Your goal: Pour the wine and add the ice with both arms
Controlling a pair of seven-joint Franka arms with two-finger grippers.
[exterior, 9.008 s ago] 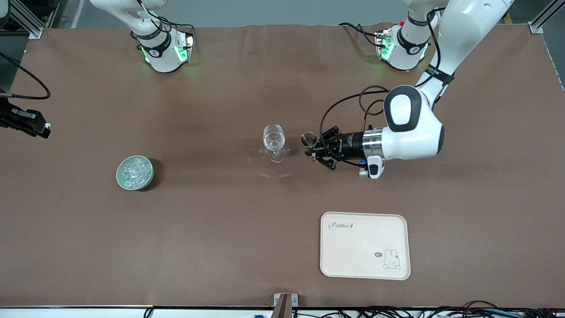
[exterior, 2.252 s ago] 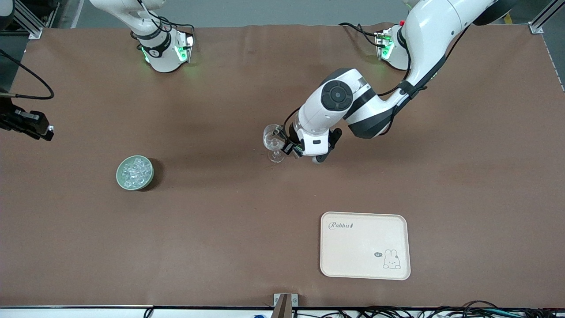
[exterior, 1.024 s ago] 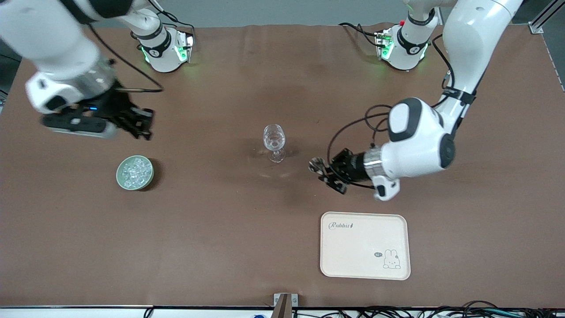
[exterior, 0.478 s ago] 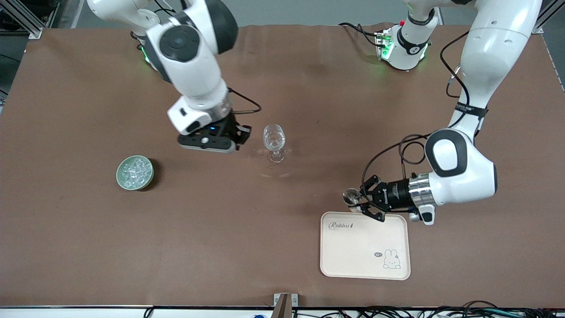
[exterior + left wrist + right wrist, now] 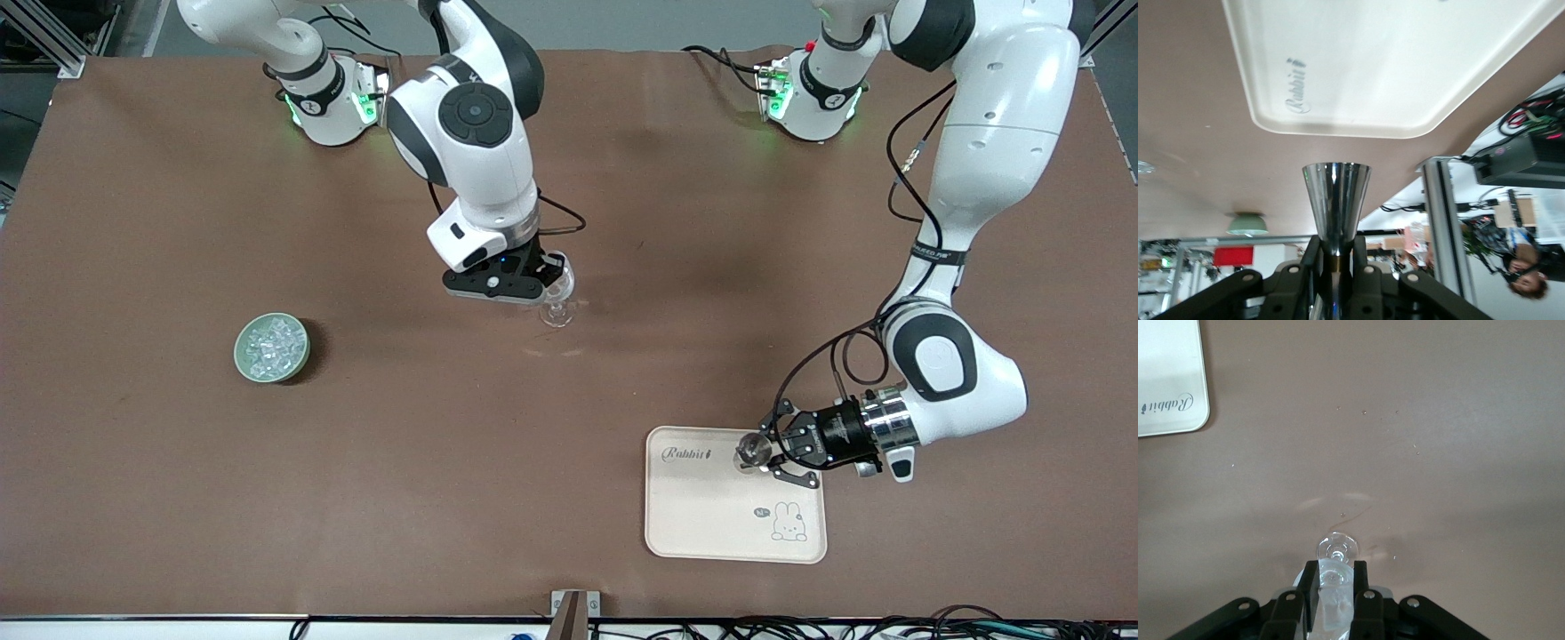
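The clear stemmed wine glass stands mid-table. My right gripper hangs right over it and hides most of its bowl. In the right wrist view the right gripper is shut on a small clear ice cube, with the glass's round foot just below. The rest of the ice lies heaped in a green bowl toward the right arm's end. My left gripper is shut on a steel jigger over the cream tray. The jigger is tipped well over between the left gripper's fingers.
The cream tray lies near the front camera's edge of the table, toward the left arm's end, and shows in the left wrist view and the right wrist view. A few droplets lie on the brown mat near the glass.
My right arm swung in from the ice bowl's end to above the wine glass. My left arm carried the jigger from beside the glass to over the tray.
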